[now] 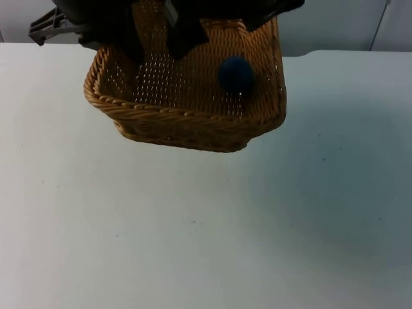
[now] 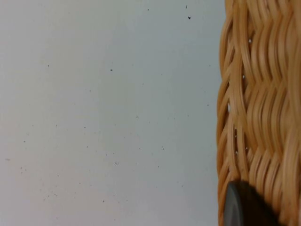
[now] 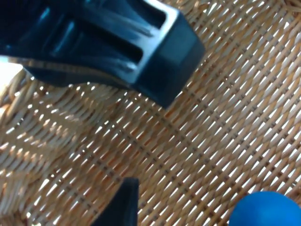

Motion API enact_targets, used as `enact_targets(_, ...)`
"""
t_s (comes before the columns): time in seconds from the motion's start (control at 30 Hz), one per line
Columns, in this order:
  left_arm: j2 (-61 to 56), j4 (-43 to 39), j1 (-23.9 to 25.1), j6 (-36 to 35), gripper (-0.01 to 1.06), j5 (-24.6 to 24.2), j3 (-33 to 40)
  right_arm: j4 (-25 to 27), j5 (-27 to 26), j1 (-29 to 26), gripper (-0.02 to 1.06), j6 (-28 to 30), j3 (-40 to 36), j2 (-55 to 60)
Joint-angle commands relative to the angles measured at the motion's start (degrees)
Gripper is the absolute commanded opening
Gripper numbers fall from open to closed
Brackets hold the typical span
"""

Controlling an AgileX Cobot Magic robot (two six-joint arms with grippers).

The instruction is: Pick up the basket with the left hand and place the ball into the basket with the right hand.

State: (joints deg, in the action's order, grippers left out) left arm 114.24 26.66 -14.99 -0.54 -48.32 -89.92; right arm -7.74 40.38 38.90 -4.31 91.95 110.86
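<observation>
Jaws of the left gripper are clamped on the left wall of the wicker basket, holding it tilted, clear above the white counter. Those of the right gripper stand apart over the woven floor, gripping nothing. Just beside the right gripper's jaws, the blue ball lies loose inside the basket, near its right wall and apart from both fingers.
</observation>
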Motion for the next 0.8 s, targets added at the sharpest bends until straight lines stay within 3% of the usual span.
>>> enact_targets(0.0, -1.0, 1.4, 0.0, -0.2, 0.00, 0.4, -0.2, 0.3, 0.1, 0.2, 1.04, 0.5, 0.2, -0.3)
enact_targets(0.57, -1.0, 1.4, 0.0, -0.2, 0.00, 0.1, -0.2, 0.1, 3.6, 0.2, 1.04, 0.2, 0.2, -10.7)
enact_targets(0.77, -1.0, 1.4, 0.0, -0.2, 0.00, -0.2, -0.2, -3.8, 4.8, 0.2, 1.04, -1.2, 0.2, -11.6)
